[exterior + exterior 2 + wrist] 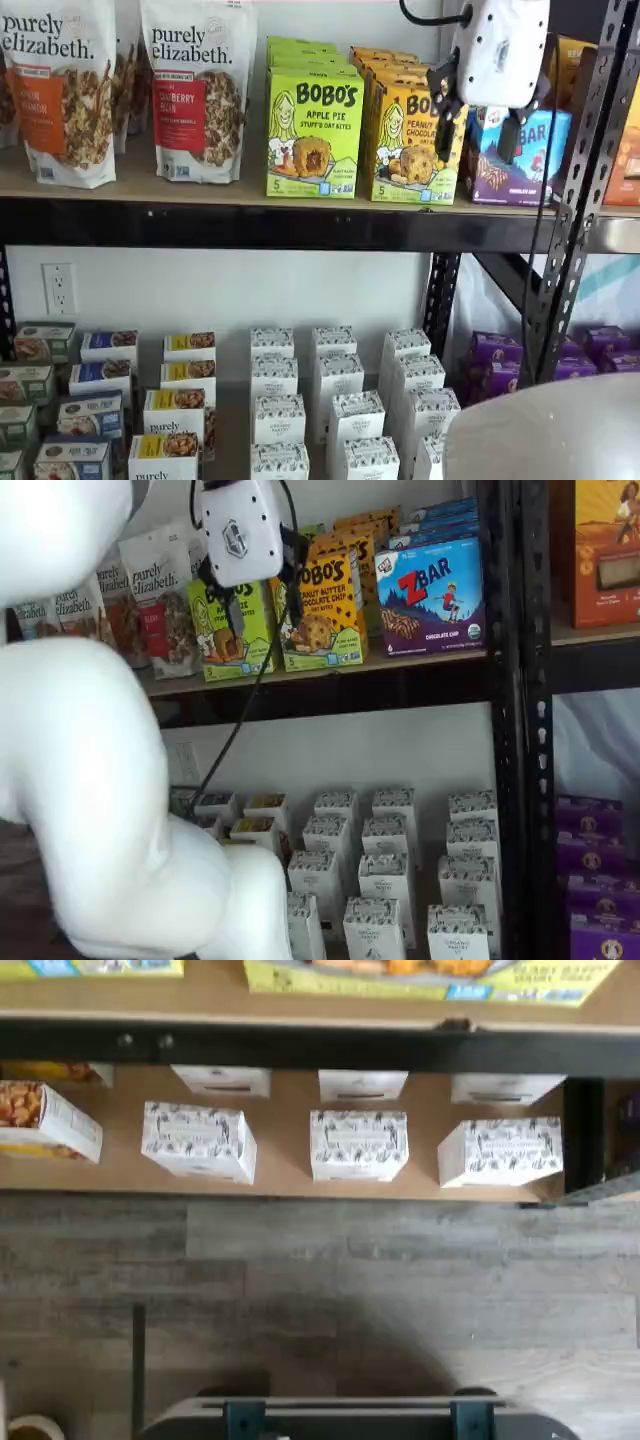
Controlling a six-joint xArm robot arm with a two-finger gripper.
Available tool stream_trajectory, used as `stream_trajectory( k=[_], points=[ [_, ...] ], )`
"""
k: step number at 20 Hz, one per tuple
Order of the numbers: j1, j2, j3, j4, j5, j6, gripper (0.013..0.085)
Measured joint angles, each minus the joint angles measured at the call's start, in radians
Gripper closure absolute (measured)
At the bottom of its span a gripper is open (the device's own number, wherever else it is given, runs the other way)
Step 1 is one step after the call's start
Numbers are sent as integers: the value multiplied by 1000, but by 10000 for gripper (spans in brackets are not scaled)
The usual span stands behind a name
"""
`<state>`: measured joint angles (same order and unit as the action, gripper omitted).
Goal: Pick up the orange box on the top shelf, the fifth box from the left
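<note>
The orange box [408,150] stands upright on the top shelf [250,226], between a lime-green Bobo's box [313,135] and a blue ZBar box [520,160]. It also shows in a shelf view [325,615] on the top shelf [330,685]. My gripper [478,135] hangs in front of the shelf, at the orange box's right edge. Its white body is above and a gap shows between the two black fingers [443,125]. It holds nothing. In a shelf view the gripper [260,605] hangs in front of the green and orange boxes. The wrist view does not show the fingers.
Granola bags [198,90] stand left on the top shelf. White cartons [335,380] fill the lower shelf, also in the wrist view [358,1145] below the black rail [300,1048]. A black upright [585,180] stands right. A dark mount with teal brackets [350,1420] shows.
</note>
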<state>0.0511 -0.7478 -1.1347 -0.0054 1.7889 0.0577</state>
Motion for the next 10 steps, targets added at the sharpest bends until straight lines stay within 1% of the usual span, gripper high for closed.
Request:
stream_trajectory(
  k=[4, 10],
  points=[
    [-6, 40, -17, -4, -52, -6, 130],
    [-10, 99, -53, 6, -105, -8, 130]
  ],
)
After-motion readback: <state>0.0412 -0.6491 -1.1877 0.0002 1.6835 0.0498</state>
